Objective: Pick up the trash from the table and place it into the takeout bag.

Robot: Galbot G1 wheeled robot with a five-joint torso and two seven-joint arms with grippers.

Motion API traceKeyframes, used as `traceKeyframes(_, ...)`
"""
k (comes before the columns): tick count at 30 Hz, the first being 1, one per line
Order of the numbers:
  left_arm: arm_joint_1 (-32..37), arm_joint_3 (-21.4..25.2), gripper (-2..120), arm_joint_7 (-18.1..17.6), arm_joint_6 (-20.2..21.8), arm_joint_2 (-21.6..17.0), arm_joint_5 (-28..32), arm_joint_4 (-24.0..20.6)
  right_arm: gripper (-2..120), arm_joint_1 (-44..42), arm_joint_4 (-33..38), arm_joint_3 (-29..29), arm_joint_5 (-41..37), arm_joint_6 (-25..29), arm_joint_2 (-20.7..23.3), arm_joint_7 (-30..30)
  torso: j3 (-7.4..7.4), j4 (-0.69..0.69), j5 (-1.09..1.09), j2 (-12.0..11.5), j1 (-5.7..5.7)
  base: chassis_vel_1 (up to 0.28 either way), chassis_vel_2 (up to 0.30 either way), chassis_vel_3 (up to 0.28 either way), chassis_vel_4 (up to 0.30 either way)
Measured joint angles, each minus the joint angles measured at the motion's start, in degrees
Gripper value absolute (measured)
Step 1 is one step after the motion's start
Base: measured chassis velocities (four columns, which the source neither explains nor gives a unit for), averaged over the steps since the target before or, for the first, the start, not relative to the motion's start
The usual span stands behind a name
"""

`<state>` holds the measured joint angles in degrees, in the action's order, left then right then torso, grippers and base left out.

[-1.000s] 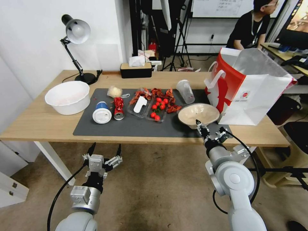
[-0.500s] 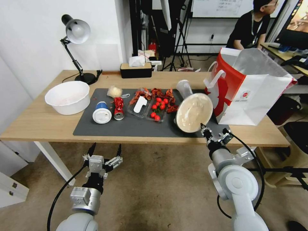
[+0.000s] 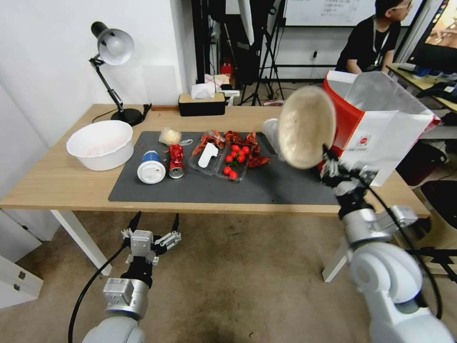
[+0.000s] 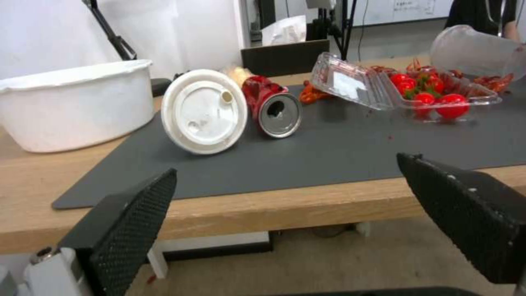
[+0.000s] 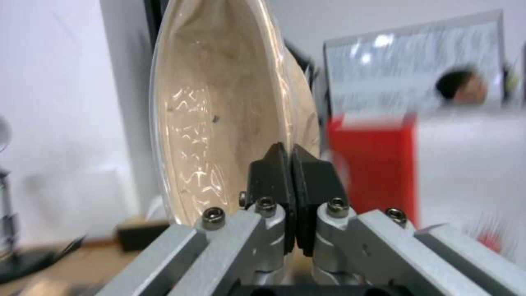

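My right gripper (image 3: 328, 161) is shut on the rim of the beige shallow bowl (image 3: 307, 126), which it holds up on edge in the air beside the red side of the takeout bag (image 3: 381, 133). In the right wrist view the pads (image 5: 274, 168) pinch the bowl (image 5: 219, 102) in front of the bag (image 5: 372, 164). The clear plastic cup (image 3: 270, 129) lies on the mat (image 3: 200, 188), half hidden behind the bowl. Further left on the mat lie the blue-and-white cup (image 3: 151, 167), the red can (image 3: 176, 161) and the pale wad (image 3: 170, 136). My left gripper (image 3: 152, 227) hangs open just off the table's near edge, facing the cup's lid (image 4: 204, 111) and the can (image 4: 277, 113).
A big white tub (image 3: 101, 143) and a desk lamp (image 3: 114, 47) stand at the table's left end. A black tissue box (image 3: 201, 102) sits at the back edge. A clear clamshell with cherry tomatoes (image 3: 231, 164) and red crayfish shells (image 3: 240, 139) lie mid-mat.
My right gripper has lifted the bowl off the mat, tipped it onto its edge and carried it up and right, close to the bag. The left arm has not moved.
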<state>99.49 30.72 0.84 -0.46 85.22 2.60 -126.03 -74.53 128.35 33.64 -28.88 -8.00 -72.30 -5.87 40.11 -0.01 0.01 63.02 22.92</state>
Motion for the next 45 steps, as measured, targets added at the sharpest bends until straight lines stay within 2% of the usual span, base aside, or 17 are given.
traceKeyframes(2, 0.03, 0.08, 100, -0.02, 0.0, 0.12, -0.07, 0.0, 0, 3.29, -0.85, 1.04, -0.14, 2.34, 3.42, -1.45, 0.0, 0.01, -0.02, 0.0, 0.0, 0.0, 0.0, 0.0, 0.0)
traceKeyframes(9, -0.11, 0.27, 100, -0.05, 0.03, 0.16, -0.06, 0.14, 0, 11.28, -4.6, 2.05, -1.76, 6.14, 9.14, -5.29, 0.0, 0.01, -0.01, 0.0, 0.0, 0.0, 0.0, 0.0, 0.0)
traceKeyframes(12, -0.38, 0.37, 100, -0.06, 0.1, 0.23, -0.01, 0.48, 0, 18.13, -9.33, 2.38, -2.13, 6.88, 12.72, -8.8, 0.01, 0.02, -0.03, 0.0, 0.01, 0.0, 0.0, 0.0, 0.0)
traceKeyframes(13, -0.38, 0.37, 100, -0.06, 0.1, 0.23, -0.01, 0.48, 0, 18.13, -9.33, 2.38, -2.13, 6.88, 12.72, -8.8, 0.01, 0.02, -0.03, 0.0, 0.01, 0.0, 0.0, 0.0, 0.0)
traceKeyframes(18, -0.73, 0.67, 100, -0.1, 0.2, 0.18, 0.42, 0.92, 1, 23.14, -18.44, 2.64, -1.68, 5.76, 15.77, -10.04, 0.01, 0.0, 0.01, 0.0, 0.01, 0.0, 0.0, 0.0, 0.0)
traceKeyframes(20, -0.85, 0.8, 100, -0.11, 0.23, 0.13, 0.66, 1.08, 10, 23.4, -20.06, 2.49, -1.55, 5.15, 15.81, -9.39, 0.01, 0.0, 0.0, 0.0, 0.01, 0.0, 0.0, 0.0, 0.0)
traceKeyframes(21, -0.85, 0.8, 100, -0.11, 0.23, 0.13, 0.66, 1.08, 10, 23.4, -20.06, 2.49, -1.55, 5.15, 15.81, -9.39, 0.01, 0.0, 0.0, 0.0, 0.01, 0.0, 0.0, 0.0, 0.0)
traceKeyframes(24, -0.77, 0.87, 100, -0.13, 0.24, 0.13, 0.79, 1.23, 25, 23.23, -20.35, 2.31, -1.54, 3.66, 15.34, -8.83, 0.01, 0.01, -0.01, 0.0, 0.0, 0.0, 0.0, 0.0, 0.0)
traceKeyframes(29, -0.85, 0.84, 100, -0.13, 0.26, 0.21, 0.78, 1.37, 37, 22.98, -20.26, 2.3, -1.62, 3.27, 15.42, -8.56, 0.0, 0.0, -0.01, 0.01, 0.01, 0.0, 0.0, 0.0, 0.0)
traceKeyframes(32, -1.07, 0.88, 100, -0.15, 0.31, 0.47, 0.77, 1.43, 56, 22.06, -18.71, 2.32, -2.88, 3.26, 15.76, -8.03, 0.0, 0.0, -0.02, 0.01, 0.01, 0.0, 0.0, 0.0, 0.0)
traceKeyframes(33, -1.07, 0.88, 100, -0.15, 0.31, 0.47, 0.77, 1.43, 56, 22.06, -18.71, 2.32, -2.88, 3.26, 15.76, -8.03, 0.0, 0.0, -0.02, 0.01, 0.01, 0.0, 0.0, 0.0, 0.0)
traceKeyframes(40, -0.89, 1.01, 100, -0.15, 0.32, 0.53, 0.78, 1.19, 82, 18.55, -11.76, 2.28, -11.06, 0.91, 15.32, -7.77, 0.0, 0.01, -0.02, 0.01, 0.0, 0.0, 0.0, 0.0, 0.0)
traceKeyframes(41, -0.89, 1.01, 100, -0.15, 0.32, 0.53, 0.78, 1.19, 82, 18.55, -11.76, 2.28, -11.06, 0.91, 15.32, -7.77, 0.0, 0.01, -0.02, 0.01, 0.0, 0.0, 0.0, 0.0, 0.0)
traceKeyframes(43, -0.78, 1.02, 100, -0.13, 0.31, 0.51, 0.79, 0.85, 89, 16.62, -8.83, 2.29, -12.82, 0.29, 15.08, -7.8, -0.01, 0.01, -0.02, 0.01, 0.0, 0.0, 0.0, 0.0, 0.0)
traceKeyframes(44, -0.71, 1.03, 100, -0.12, 0.31, 0.51, 0.79, 0.73, 97, 15.34, -7.33, 2.36, -13.15, 0.08, 14.94, -7.73, 0.0, 0.01, -0.03, 0.01, 0.0, 0.0, 0.0, 0.0, 0.0)
traceKeyframes(45, -0.71, 1.03, 100, -0.12, 0.31, 0.51, 0.79, 0.73, 97, 15.34, -7.33, 2.36, -13.15, 0.08, 14.94, -7.73, 0.0, 0.01, -0.03, 0.01, 0.0, 0.0, 0.0, 0.0, 0.0)
